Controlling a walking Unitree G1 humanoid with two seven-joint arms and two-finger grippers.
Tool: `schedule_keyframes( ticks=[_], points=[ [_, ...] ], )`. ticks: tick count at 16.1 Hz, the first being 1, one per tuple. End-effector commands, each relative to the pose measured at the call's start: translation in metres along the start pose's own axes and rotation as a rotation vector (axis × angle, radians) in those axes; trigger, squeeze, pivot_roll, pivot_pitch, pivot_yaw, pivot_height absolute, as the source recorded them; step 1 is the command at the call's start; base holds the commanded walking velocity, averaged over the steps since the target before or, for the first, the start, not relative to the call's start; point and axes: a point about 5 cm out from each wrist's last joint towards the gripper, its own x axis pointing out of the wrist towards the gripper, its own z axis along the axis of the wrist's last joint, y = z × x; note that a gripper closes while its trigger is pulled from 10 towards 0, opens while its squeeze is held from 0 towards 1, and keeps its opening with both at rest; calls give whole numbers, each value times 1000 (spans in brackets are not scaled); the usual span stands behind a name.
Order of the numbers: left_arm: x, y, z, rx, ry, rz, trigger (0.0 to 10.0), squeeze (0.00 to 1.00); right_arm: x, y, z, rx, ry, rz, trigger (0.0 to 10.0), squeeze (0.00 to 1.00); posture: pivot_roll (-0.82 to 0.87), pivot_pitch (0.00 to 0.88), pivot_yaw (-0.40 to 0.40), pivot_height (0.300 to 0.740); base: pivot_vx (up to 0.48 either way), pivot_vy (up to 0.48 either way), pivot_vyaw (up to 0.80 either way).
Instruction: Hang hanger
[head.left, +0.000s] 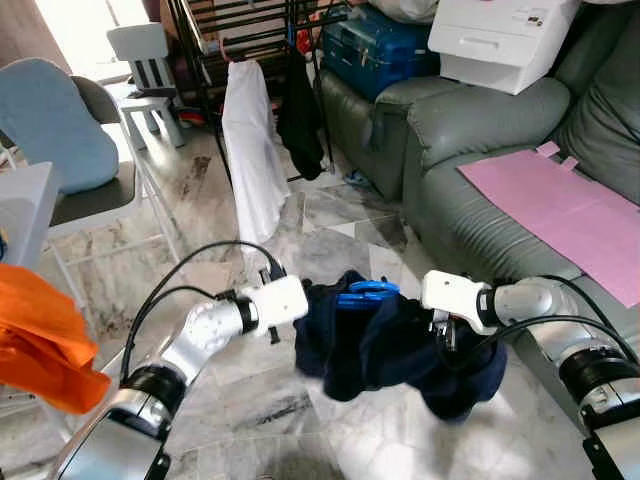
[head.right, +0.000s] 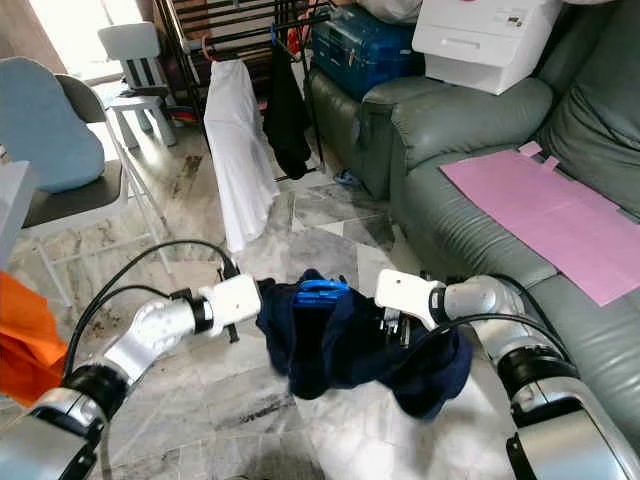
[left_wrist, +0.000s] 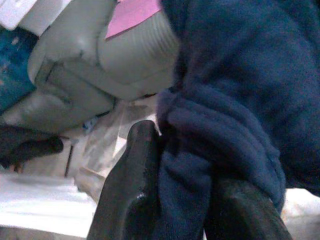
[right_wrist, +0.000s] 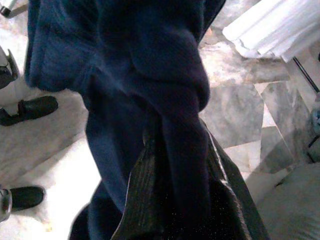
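Two grippers are clamped on one navy garment (head.left: 385, 345), held above the marble floor (head.left: 340, 225): left gripper (left_wrist: 192, 200) and right gripper (right_wrist: 182, 200). A blue hanger (head.left: 365, 292) sits inside it. Carrying is judged under way; the far drying rack (head.left: 250, 30) must be approached next.

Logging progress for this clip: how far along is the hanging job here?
Done: the navy garment is on the blue hanger and off the floor. In hand: left gripper and right gripper each clamp the cloth. Left: carrying it to the drying rack, where a white garment hangs, and hooking it on.
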Motion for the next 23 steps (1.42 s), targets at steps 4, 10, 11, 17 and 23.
schedule_keyframes(
  ticks=[4,10,11,17,23],
  points=[
    [-14,9,1,155,-36,44,10000,1000,10,9,-1,56,-2,-34,0,0,-225,0,92,740,0,0,0],
    [-21,7,-6,94,-51,131,10000,1000,19,18,-17,230,57,-194,0,0,-241,0,106,740,0,0,0],
    [-23,7,-12,17,-31,194,10000,1000,20,19,-22,326,65,-262,0,0,-242,0,106,740,0,0,0],
    [-33,-17,-52,-718,102,767,10000,0,35,49,-26,846,-9,-612,0,0,-262,0,111,740,0,0,0],
    [-38,-35,-61,-931,131,908,10000,0,35,74,-25,993,-13,-777,10000,0,-273,0,108,740,0,0,0]
  ],
)
